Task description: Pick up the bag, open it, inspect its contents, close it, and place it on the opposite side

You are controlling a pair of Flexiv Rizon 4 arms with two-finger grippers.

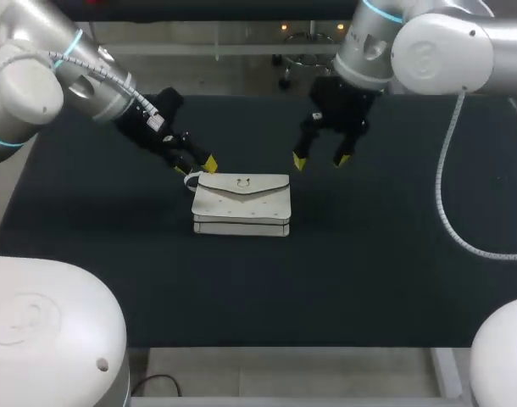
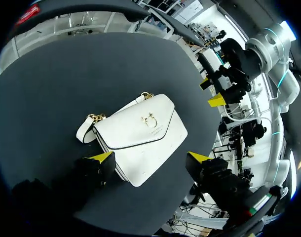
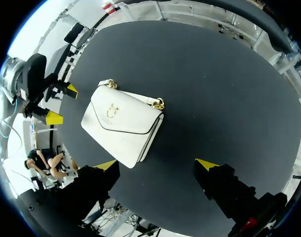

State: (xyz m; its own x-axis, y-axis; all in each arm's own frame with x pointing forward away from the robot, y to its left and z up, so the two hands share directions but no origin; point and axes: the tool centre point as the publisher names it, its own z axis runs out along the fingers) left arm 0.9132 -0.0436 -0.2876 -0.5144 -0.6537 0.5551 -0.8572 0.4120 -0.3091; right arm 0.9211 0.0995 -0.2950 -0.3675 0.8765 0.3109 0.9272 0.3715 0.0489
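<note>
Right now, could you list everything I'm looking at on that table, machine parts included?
Table: one, black, fills the head view.
Bag: one, white, lying near the table's middle, flap closed.
Clasp: one, gold, on the bag's flap.
Strap: one, white with gold chain links, at the bag's left end.
Cable: one, pale grey, looping down from the right arm.
Left arm: one, silver-grey, coming in from the left; yellow-tipped jaws open, close to the bag's left end.
Right arm: one, silver-grey, coming in from the right; yellow-tipped jaws open, near the bag's right end, not touching it.
</note>
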